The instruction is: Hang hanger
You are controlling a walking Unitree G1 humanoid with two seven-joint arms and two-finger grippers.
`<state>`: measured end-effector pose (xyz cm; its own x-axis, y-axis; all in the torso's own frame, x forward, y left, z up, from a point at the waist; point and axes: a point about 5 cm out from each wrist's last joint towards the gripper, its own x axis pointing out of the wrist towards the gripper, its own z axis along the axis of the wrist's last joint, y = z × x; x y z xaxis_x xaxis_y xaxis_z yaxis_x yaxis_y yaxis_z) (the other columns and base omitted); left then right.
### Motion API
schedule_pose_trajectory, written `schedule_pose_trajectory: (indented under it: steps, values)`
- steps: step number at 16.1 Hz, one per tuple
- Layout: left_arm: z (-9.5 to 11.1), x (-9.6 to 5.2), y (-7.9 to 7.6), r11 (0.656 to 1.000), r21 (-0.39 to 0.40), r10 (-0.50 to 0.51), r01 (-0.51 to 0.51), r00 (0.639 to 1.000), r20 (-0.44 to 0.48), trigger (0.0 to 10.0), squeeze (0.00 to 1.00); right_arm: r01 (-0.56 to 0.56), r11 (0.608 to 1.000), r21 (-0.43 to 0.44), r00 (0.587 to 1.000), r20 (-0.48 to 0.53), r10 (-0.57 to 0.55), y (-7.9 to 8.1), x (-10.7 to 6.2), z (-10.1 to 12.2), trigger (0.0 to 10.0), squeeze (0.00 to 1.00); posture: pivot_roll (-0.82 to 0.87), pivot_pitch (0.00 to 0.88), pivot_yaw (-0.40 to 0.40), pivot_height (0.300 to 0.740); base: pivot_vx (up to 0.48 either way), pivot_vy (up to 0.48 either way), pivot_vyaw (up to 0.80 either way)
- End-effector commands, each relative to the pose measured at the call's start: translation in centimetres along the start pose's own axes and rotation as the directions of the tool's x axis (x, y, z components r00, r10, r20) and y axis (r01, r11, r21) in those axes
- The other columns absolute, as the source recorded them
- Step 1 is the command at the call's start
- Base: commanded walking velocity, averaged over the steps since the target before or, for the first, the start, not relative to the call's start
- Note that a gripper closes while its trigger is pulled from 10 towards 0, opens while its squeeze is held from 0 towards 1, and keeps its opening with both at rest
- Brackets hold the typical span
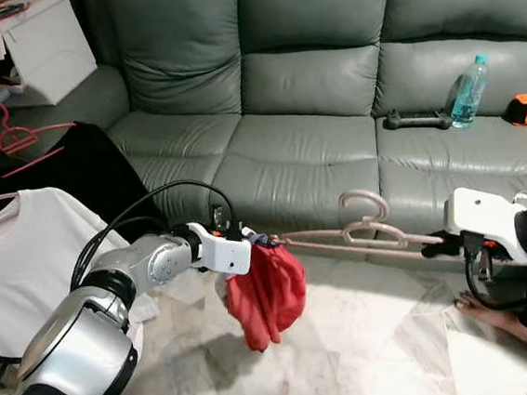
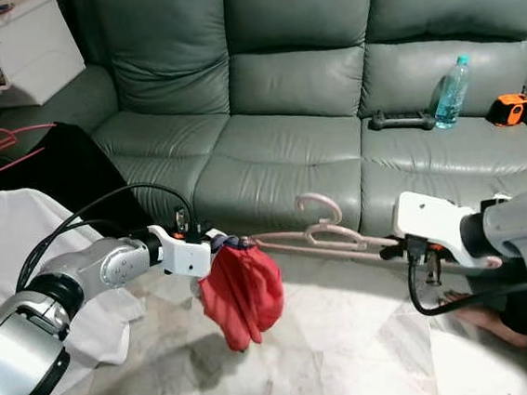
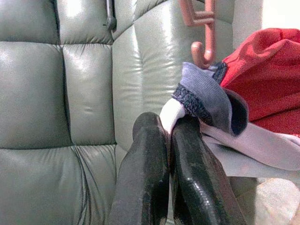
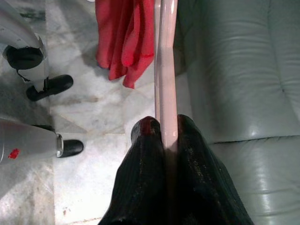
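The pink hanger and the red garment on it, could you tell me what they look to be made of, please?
Pink hanger: apparently moulded plastic, smooth with a slight sheen; the right gripper clamps its arm. Red garment: soft fabric, probably knit, matte, hanging in loose folds, with a ribbed grey-blue collar; the left gripper pinches it there.

No legible text, label, brand, number or sign — the papers on the white box [image 1: 42, 46] and the label of the water bottle [image 1: 467, 92] on the sofa are too small to read.
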<state>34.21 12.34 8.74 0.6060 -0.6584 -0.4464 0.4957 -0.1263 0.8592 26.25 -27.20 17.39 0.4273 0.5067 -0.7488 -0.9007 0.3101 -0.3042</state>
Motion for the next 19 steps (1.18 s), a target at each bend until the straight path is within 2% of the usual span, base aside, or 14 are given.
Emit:
schedule_pose_trajectory:
  steps: [1,5,7,8,9,10,11,12,13,14,15,16,17,19]
  values:
    - [0.0,-0.1,0.1,1.000,-0.022,0.009,-0.009,1.000,0.009,10.0,0.00,-0.010,1.000,-0.016,1.000,0.010,0.010,-0.1,0.1,0.3,10.0,0.00,-0.12,0.021,0.098,0.740,0.000,0.000,0.00]
    - [0.3,0.0,0.5,0.995,-0.100,0.025,-0.022,0.999,0.031,10.0,0.00,-0.069,0.997,0.042,0.996,0.053,0.067,0.5,0.9,0.0,10.0,0.00,-0.12,0.021,0.096,0.740,0.000,0.000,0.00]
    - [0.2,0.3,0.5,0.945,-0.322,0.065,-0.059,0.998,0.008,10.0,0.00,-0.082,0.995,0.056,0.994,0.073,0.077,1.2,2.2,-0.4,10.0,0.00,-0.12,0.017,0.093,0.740,0.000,0.000,0.00]
    - [0.0,0.4,0.3,0.882,-0.459,0.108,-0.108,0.994,-0.026,10.0,0.00,-0.057,0.997,0.057,0.992,0.116,0.050,1.6,3.3,-0.1,10.0,0.00,-0.11,0.016,0.093,0.740,0.000,0.000,0.00]
    - [-0.1,0.4,0.3,0.867,-0.484,0.119,-0.121,0.992,-0.035,10.0,0.00,-0.048,0.997,0.055,0.991,0.127,0.041,1.6,3.5,-0.1,10.0,0.00,-0.11,0.013,0.090,0.740,0.000,0.000,0.00]
    - [-0.2,0.5,0.0,0.796,-0.576,0.176,-0.185,0.982,-0.073,10.0,0.00,0.032,0.997,0.064,0.978,0.204,-0.045,1.2,4.4,0.8,10.0,0.00,-0.11,0.005,0.090,0.740,0.000,0.000,0.00]
    - [-0.7,0.5,-0.1,0.700,-0.668,0.219,-0.252,0.966,-0.135,10.0,0.00,0.072,0.996,0.058,0.966,0.246,-0.084,0.9,4.6,1.5,10.0,0.00,-0.11,0.003,0.091,0.740,0.000,0.000,0.00]
    - [-1.7,0.2,-0.1,0.497,-0.798,0.265,-0.342,0.935,-0.235,10.0,0.00,0.078,0.993,0.086,0.936,0.337,-0.103,0.7,4.7,3.2,10.0,0.00,-0.11,0.000,0.094,0.740,0.000,0.000,0.00]
    - [-2.3,-0.2,-0.1,0.388,-0.832,0.288,-0.397,0.909,-0.300,10.0,0.00,0.064,0.993,0.095,0.916,0.389,-0.096,0.9,5.0,4.3,10.0,0.00,-0.11,0.000,0.107,0.740,0.000,0.000,0.00]
    - [-2.8,-0.5,-0.1,0.304,-0.854,0.299,-0.423,0.893,-0.335,10.0,0.00,0.062,0.992,0.107,0.902,0.419,-0.102,1.1,5.5,5.0,10.0,0.00,-0.11,0.000,0.115,0.740,0.000,0.000,0.00]
    - [-3.0,-0.7,-0.1,0.284,-0.846,0.323,-0.450,0.876,-0.358,10.0,0.00,0.070,0.990,0.124,0.885,0.451,-0.118,1.5,6.1,5.7,10.0,0.00,-0.12,0.000,0.120,0.740,0.000,0.000,0.00]
    - [-3.2,-1.0,-0.3,0.249,-0.845,0.342,-0.474,0.859,-0.381,10.0,0.00,0.142,0.967,0.212,0.831,0.506,-0.232,2.1,7.3,6.6,10.0,0.00,-0.12,0.000,0.129,0.740,0.000,0.000,0.00]
    - [-3.0,-1.0,-1.1,0.209,-0.852,0.358,-0.481,0.848,-0.391,10.0,0.00,0.184,0.895,0.406,0.756,0.523,-0.393,3.3,8.5,7.0,10.0,0.00,-0.12,0.000,0.127,0.740,0.000,0.000,0.00]
    - [-2.0,-1.2,-2.6,0.178,-0.866,0.391,-0.468,0.841,-0.374,10.0,0.00,0.234,0.826,0.513,0.718,0.482,-0.503,7.0,10.0,6.6,10.0,0.00,-0.09,0.000,0.104,0.740,0.000,0.000,0.00]
